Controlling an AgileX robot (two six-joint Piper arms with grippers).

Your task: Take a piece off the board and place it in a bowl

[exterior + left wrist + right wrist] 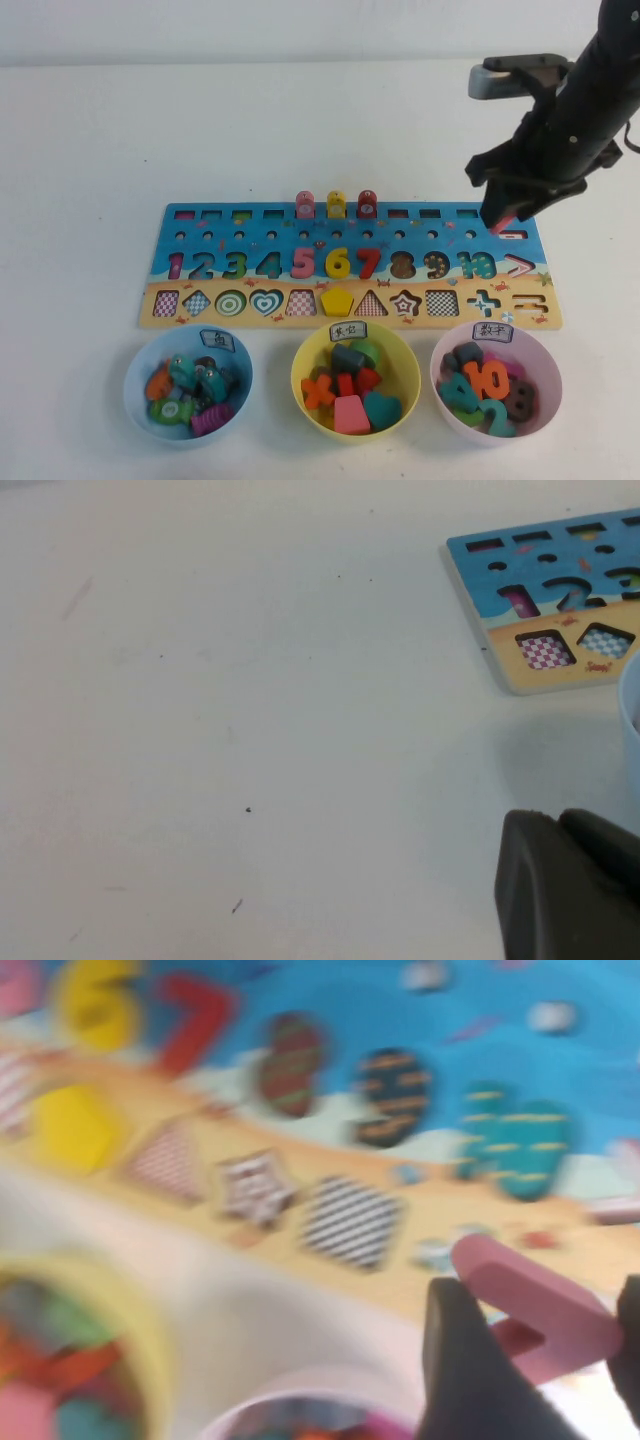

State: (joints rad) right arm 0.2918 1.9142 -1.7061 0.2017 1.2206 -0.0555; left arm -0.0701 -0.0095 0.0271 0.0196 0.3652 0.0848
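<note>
1. A plain white table (90, 150) fills the scene, with a pale wall behind it.
2. On it lies the long rectangular wooden puzzle board (190, 268), blue above and sandy below, and three bowls stand in a row along its near edge.
3. The small flat pink wooden ">" sign (535, 1305) is off its cut-out. In the right wrist view it sits between the dark fingers (470, 1365) of the right gripper (503, 222), jaws closed on it, above the board's right end.
4. The pink ">" outline (517, 265) left on the board lies just nearer than the gripper.
5. The round yellow plastic bowl (312, 350) with a white label on its rim is the middle one. It lies toward the robot and to the left of the held sign, so the coming carry likely runs diagonally across the board, beside the pale lilac-pink bowl (444, 352).
6. The right arm reaches in from the upper right, wrist pitched steeply down.
7. The left gripper (570, 885) is parked low over bare table near the board's left end and the light blue bowl (140, 365); its jaws are closed.
</note>
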